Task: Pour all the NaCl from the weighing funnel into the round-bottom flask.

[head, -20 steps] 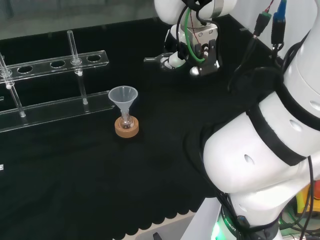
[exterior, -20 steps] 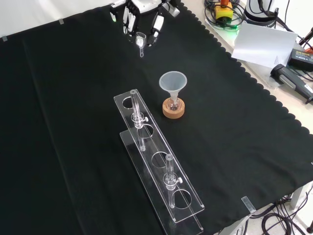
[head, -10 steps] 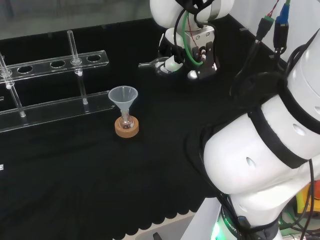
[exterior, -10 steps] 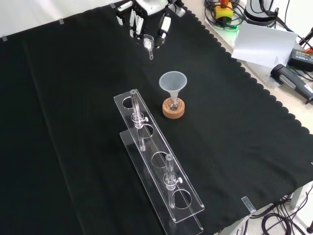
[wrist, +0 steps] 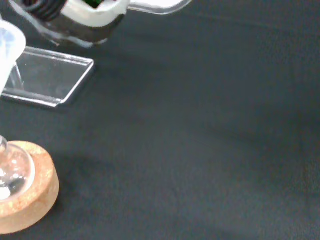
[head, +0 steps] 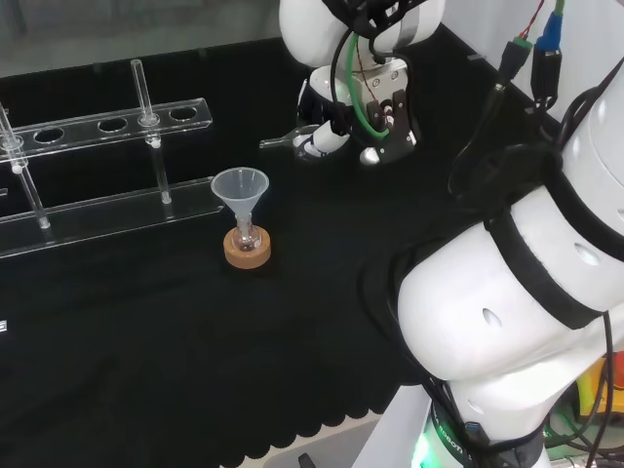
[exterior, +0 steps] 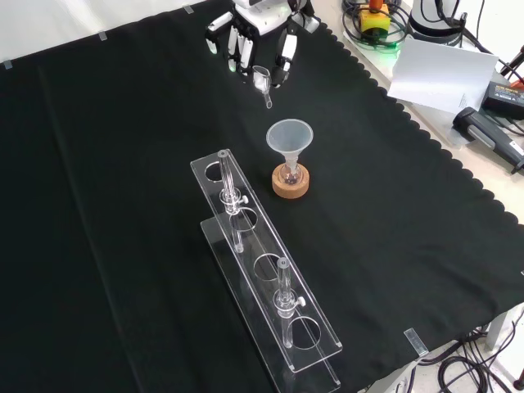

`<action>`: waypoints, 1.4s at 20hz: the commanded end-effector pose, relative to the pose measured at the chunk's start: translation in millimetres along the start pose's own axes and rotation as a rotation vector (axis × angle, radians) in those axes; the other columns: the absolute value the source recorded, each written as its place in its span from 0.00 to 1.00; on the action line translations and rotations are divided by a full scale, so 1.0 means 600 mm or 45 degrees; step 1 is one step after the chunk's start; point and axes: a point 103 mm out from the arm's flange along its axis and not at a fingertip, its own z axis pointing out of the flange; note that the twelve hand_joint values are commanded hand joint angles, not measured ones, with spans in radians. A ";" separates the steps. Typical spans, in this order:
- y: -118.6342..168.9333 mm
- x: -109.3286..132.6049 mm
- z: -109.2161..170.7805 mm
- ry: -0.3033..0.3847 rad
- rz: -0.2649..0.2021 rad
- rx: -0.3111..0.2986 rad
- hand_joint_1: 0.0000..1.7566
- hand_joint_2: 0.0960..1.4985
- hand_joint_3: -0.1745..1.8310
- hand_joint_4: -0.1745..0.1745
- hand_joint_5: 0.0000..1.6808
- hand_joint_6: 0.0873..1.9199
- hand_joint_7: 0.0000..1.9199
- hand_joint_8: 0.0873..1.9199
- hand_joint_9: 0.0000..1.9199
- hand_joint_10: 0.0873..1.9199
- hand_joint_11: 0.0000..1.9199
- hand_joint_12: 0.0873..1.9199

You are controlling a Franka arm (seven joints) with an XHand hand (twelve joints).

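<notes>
Clear glass, the weighing funnel (exterior: 264, 82) hangs in the upper centre of the front view, pinched between the curled fingers (exterior: 286, 51) of the hand (exterior: 254, 41), its stem pointing down toward the plastic funnel (exterior: 289, 137). That funnel sits in the round-bottom flask (exterior: 288, 173) on a cork ring (exterior: 291, 184), mid-frame on the black worktop (exterior: 123, 164). Head view shows the weighing funnel (head: 283, 139) lying nearly level, above and right of the flask. Wrist view shows the flask's bulb (wrist: 12, 172) close up. A clear rack (exterior: 266, 278) holding 2 tubes stands lower left.
</notes>
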 end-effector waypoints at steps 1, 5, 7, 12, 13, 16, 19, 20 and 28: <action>0.005 0.004 -0.001 -0.027 -0.043 0.021 0.63 0.52 0.22 1.00 0.82 0.14 0.82 0.00 0.61 0.03 0.00 0.80; 0.014 0.011 -0.003 -0.060 -0.082 0.038 0.63 0.52 0.22 1.00 0.82 0.14 0.83 0.00 0.61 0.03 0.00 0.80; 0.018 0.014 -0.005 -0.072 -0.095 0.044 0.63 0.52 0.22 1.00 0.82 0.14 0.83 0.00 0.61 0.03 0.00 0.80; 0.021 0.021 -0.008 -0.115 -0.133 0.064 0.63 0.52 0.22 1.00 0.82 0.14 0.83 0.00 0.61 0.03 0.00 0.80; 0.021 0.022 -0.009 -0.120 -0.136 0.067 0.63 0.52 0.22 1.00 0.82 0.14 0.83 0.00 0.61 0.03 0.00 0.80; 0.021 0.025 -0.011 -0.126 -0.137 0.075 0.63 0.52 0.22 1.00 0.82 0.14 0.83 0.00 0.61 0.03 0.00 0.80; 0.023 0.029 -0.014 -0.145 -0.141 0.079 0.63 0.52 0.22 1.00 0.82 0.14 0.83 0.00 0.61 0.03 0.00 0.80; 0.023 0.030 -0.016 -0.155 -0.147 0.079 0.63 0.52 0.22 1.00 0.82 0.14 0.83 0.00 0.61 0.03 0.00 0.80; 0.028 0.037 -0.022 -0.229 -0.193 0.092 0.63 0.52 0.22 1.00 0.82 0.14 0.83 0.00 0.61 0.03 0.00 0.80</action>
